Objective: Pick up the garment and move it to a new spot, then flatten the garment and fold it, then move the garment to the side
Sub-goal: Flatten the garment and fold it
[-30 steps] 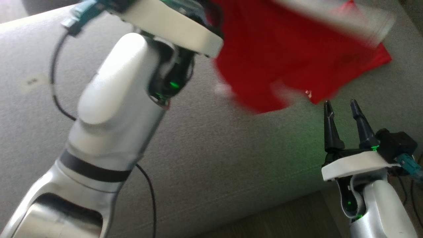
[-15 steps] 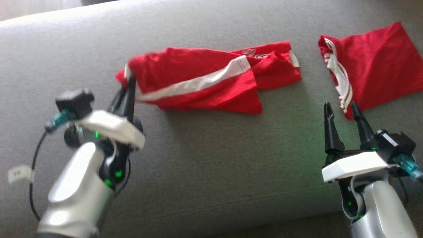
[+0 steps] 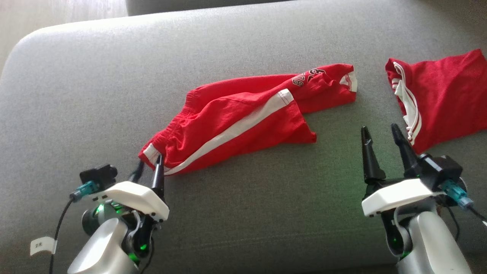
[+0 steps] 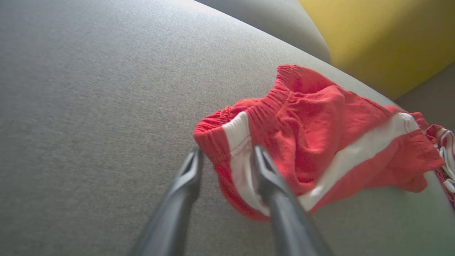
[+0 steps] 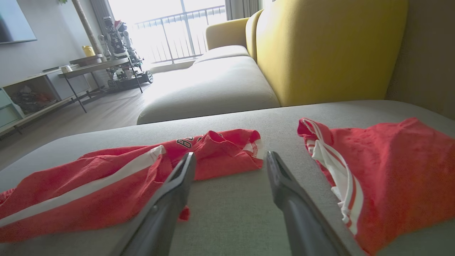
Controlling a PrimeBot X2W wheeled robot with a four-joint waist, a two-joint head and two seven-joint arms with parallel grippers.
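The garment, red shorts with a white side stripe, lies crumpled across the grey sofa cushion. My left gripper sits at the shorts' near-left waistband corner. In the left wrist view the shorts rest on the cushion, and my left gripper has its jaws parted, the waistband corner lying loose between them. My right gripper stands open over bare cushion, to the right of the shorts' leg end. The right wrist view has the shorts just left of the right gripper.
A second red garment with white trim lies at the cushion's right, close to my right gripper. A yellow sofa back rises behind the cushion. Wooden floor lies past the cushion's far left corner. A side table stands across the room.
The left arm came down from high up and laid the shorts on the cushion. Its jaws, shut on the waistband corner before, have parted. The head camera shifted; the right gripper moved a little sideways.
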